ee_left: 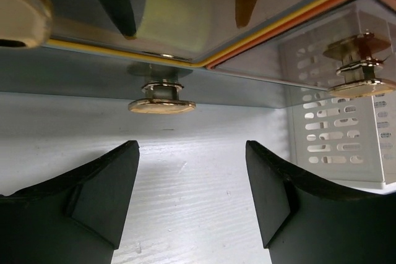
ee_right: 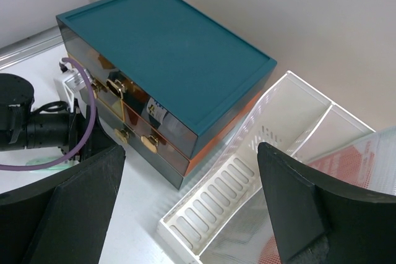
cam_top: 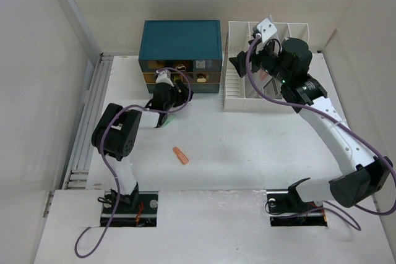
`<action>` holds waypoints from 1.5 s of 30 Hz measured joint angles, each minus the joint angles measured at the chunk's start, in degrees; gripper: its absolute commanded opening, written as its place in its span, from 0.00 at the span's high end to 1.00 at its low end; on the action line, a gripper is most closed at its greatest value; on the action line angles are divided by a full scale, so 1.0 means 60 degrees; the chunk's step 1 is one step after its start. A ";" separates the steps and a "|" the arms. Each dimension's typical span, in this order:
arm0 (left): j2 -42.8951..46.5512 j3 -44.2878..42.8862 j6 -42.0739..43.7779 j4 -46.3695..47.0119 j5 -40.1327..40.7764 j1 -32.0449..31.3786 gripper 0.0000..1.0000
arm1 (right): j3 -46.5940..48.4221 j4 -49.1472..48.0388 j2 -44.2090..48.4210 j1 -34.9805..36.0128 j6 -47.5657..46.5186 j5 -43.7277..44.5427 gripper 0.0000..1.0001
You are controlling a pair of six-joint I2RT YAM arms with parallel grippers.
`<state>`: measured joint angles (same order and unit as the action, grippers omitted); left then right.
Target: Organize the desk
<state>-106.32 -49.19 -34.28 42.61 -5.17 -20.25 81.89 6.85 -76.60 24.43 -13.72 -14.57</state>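
A teal drawer box (cam_top: 180,46) (ee_right: 167,47) stands at the back of the table with brass knobs on its dark drawer fronts. My left gripper (cam_top: 174,93) (ee_left: 192,153) is open and low on the table right in front of the bottom drawer. One brass knob (ee_left: 162,104) is just ahead, centred between the fingers (ee_left: 105,196), with nothing touching it. My right gripper (cam_top: 239,66) (ee_right: 192,153) hangs open and empty above the left part of the white organizer tray (cam_top: 238,100) (ee_right: 210,208). An orange item (cam_top: 180,155) lies on the table's middle.
A red mesh piece (ee_right: 365,159) lies in a middle compartment of the tray. A small green thing (cam_top: 164,121) lies on the table beside the left gripper. A second brass knob (ee_left: 359,81) and the tray's perforated wall (ee_left: 337,134) are to the right of the left gripper.
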 measured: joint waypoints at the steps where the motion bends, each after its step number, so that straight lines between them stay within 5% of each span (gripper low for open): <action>1: 0.0000 0.0000 -0.0011 0.0004 0.0004 0.0011 0.33 | 0.0000 0.0000 -0.0007 0.0000 0.0000 0.0000 0.07; 33: -0.0710 -0.0350 -0.0441 0.0648 0.0317 0.0280 0.40 | -0.0051 -0.0004 -0.0284 0.0000 0.0004 -0.0004 0.07; 45: -0.0969 -0.0892 -0.0579 0.0182 0.0426 0.0335 0.64 | -0.0055 -0.0004 -0.0317 0.0000 0.0000 -0.0007 0.07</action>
<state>-112.14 -54.54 -37.76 43.70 -2.61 -18.24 81.56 6.83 -78.50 24.43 -13.72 -14.61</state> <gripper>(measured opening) 0.402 0.928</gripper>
